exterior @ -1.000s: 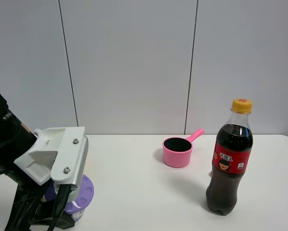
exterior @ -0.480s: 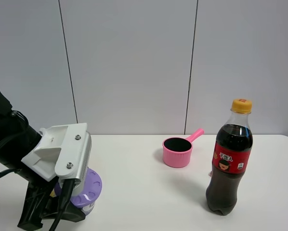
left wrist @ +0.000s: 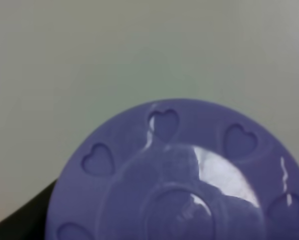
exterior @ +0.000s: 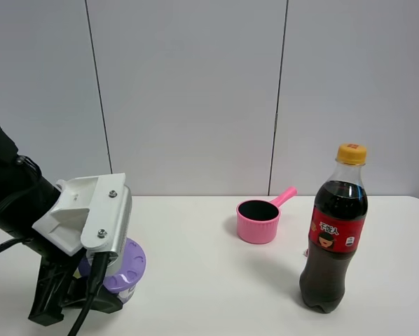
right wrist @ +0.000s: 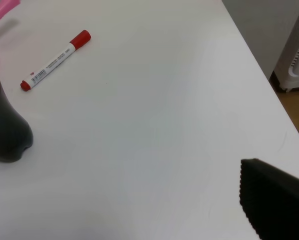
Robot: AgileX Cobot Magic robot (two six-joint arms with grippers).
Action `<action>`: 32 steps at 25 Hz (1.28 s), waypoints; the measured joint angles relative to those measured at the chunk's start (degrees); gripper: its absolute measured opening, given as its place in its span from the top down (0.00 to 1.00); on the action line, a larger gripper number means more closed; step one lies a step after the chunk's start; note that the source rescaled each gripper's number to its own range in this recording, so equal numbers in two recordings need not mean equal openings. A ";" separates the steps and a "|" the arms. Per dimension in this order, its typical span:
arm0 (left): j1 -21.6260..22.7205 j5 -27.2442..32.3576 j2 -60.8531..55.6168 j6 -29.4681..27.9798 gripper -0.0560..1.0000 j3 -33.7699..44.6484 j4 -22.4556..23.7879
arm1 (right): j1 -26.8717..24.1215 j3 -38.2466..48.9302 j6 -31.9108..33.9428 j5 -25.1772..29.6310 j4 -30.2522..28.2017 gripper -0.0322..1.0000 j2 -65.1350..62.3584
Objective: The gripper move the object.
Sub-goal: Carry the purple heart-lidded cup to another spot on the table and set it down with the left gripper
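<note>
The object is a small round tub with a lilac-purple lid [exterior: 122, 262], standing at the front left of the white table [exterior: 202, 280]. My left gripper [exterior: 90, 297], a black clamp under a white block, is shut on the tub, with its jaws on either side of the tub's body. In the left wrist view the lid [left wrist: 179, 175], dimpled with hearts, fills the lower part, and one dark fingertip [left wrist: 19, 225] shows at the edge. My right gripper [right wrist: 139, 232] is open and empty over bare table; one black fingertip [right wrist: 277, 197] shows. It is out of the high view.
A pink handled cup [exterior: 258, 220] stands mid-table. A cola bottle [exterior: 333, 231] with a yellow cap stands at the front right; its base shows in the right wrist view [right wrist: 4, 135]. A red marker [right wrist: 54, 60] lies beyond it. The table's edge [right wrist: 269, 85] is near the right gripper.
My left gripper and the tub have shifted together a little to the right and away from the table's front. The cup and the bottle have not moved.
</note>
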 joint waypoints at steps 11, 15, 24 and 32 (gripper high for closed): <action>-0.26 2.28 0.03 -51.70 0.94 -6.72 31.43 | 0.00 0.00 0.00 0.00 0.00 0.00 0.00; -1.05 2.17 1.29 -54.22 0.94 -6.72 34.79 | 0.00 0.00 0.00 0.00 0.00 0.00 0.00; -3.59 -6.83 6.22 -54.32 0.94 -5.26 29.90 | 0.00 0.00 0.00 0.00 0.00 0.00 0.00; -3.80 -9.24 9.06 -54.36 0.94 -5.26 28.35 | 0.00 0.00 0.00 0.00 0.00 0.00 0.00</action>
